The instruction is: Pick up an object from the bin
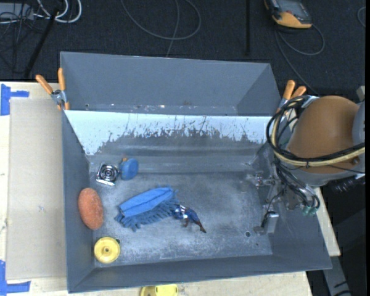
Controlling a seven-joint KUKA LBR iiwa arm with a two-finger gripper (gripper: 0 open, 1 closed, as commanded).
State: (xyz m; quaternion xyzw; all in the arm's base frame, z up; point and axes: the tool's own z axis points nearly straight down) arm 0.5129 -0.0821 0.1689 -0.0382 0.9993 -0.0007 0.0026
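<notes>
The gripper hangs low over bare floor at the right end of the bin. Nothing is seen between its jaws, and whether they are parted or closed cannot be told from this angle. The nearest candidate is a small blue-and-dark piece, perhaps a toy figure. It lies well apart toward the view's left, at the tip of a blue bristled brush. Beyond sit an orange oval, a yellow disc and a blue ball. The smart play would be to cross with clearance, centre over one thing that lies apart, then descend straight.
</notes>
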